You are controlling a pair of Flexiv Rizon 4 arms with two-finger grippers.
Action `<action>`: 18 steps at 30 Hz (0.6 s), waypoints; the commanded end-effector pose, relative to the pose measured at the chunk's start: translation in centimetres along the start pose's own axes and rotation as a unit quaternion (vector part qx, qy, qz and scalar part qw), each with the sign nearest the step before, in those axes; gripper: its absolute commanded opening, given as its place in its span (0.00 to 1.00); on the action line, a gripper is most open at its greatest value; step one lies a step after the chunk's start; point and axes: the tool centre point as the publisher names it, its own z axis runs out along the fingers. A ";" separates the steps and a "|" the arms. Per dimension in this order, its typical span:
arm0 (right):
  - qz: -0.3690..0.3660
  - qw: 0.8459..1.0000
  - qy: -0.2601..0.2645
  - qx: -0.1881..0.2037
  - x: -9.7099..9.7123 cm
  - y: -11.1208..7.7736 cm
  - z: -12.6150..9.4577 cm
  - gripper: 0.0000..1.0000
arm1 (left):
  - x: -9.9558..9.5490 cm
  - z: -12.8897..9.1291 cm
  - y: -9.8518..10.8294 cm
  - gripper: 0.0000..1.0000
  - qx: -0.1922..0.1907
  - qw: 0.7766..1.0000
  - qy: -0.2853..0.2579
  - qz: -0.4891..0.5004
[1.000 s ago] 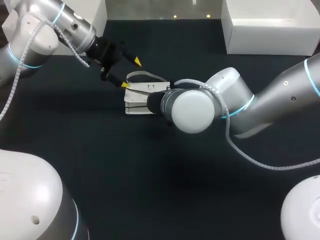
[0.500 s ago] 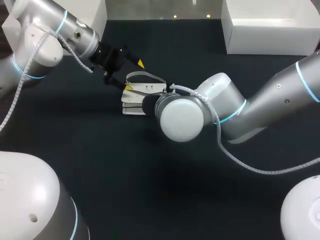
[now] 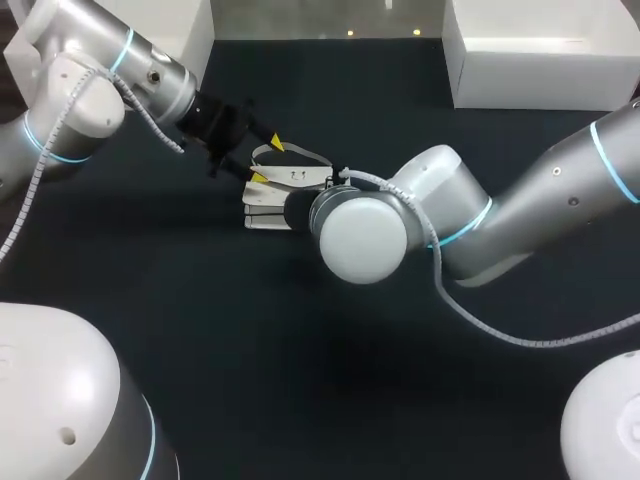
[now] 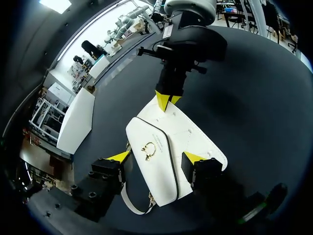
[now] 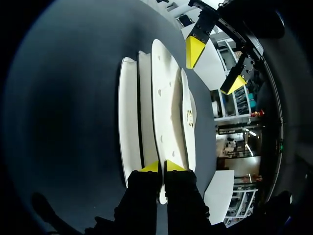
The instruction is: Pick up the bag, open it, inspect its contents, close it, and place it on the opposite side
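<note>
**Bag flat on the table, one gripper pinching it, the other wide over it**

The white bag [image 4: 166,147] lies on its side on the black table [image 3: 300,380], a bit left of the middle in the head view. Its gold clasp [image 4: 149,148] faces up and its strap [image 3: 292,152] loops out on the far side.

The right arm comes in low from the right, and the right gripper [image 5: 161,166] has its two yellow tips squeezed close together on a thin edge of the bag at the end nearest that arm. In the right wrist view a sliver of white runs down between the fingers, so it has a grip on the bag itself.

The left gripper [image 3: 267,161] is at the opposite end, fingers spread wide. From the left wrist view the flap with the gold clasp sits right between the two yellow tips, the right-hand one over the bag's white body. Whether either tip actually touches the bag can't be told from here; nothing is clamped.

The two grippers point at each other with the bag stretched out between them.
</note>
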 end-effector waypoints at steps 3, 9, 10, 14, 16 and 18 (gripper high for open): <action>0.001 1.000 -0.002 0.001 0.1 0.1 0.0 0.00 | -0.1 1.7 1.1 0.47 0.010 1.000 0.004 -0.008; 0.001 1.000 -0.002 0.001 0.1 0.1 0.0 0.00 | 0.1 2.4 1.3 0.47 0.014 1.000 0.008 -0.014; 0.001 1.000 -0.002 0.001 0.1 0.1 0.0 0.00 | 0.2 2.5 1.3 0.49 0.013 1.000 0.008 -0.015; 0.001 1.000 -0.002 0.001 0.1 0.1 0.0 0.00 | 0.5 2.7 1.4 0.54 0.013 1.000 0.006 -0.019; 0.001 1.000 -0.002 0.001 0.1 0.1 0.0 0.00 | 0.6 2.8 1.5 0.54 0.014 1.000 0.004 -0.021; 0.001 1.000 -0.002 0.001 0.1 0.1 0.0 0.00 | 0.5 3.1 1.7 0.51 0.014 1.000 0.002 -0.022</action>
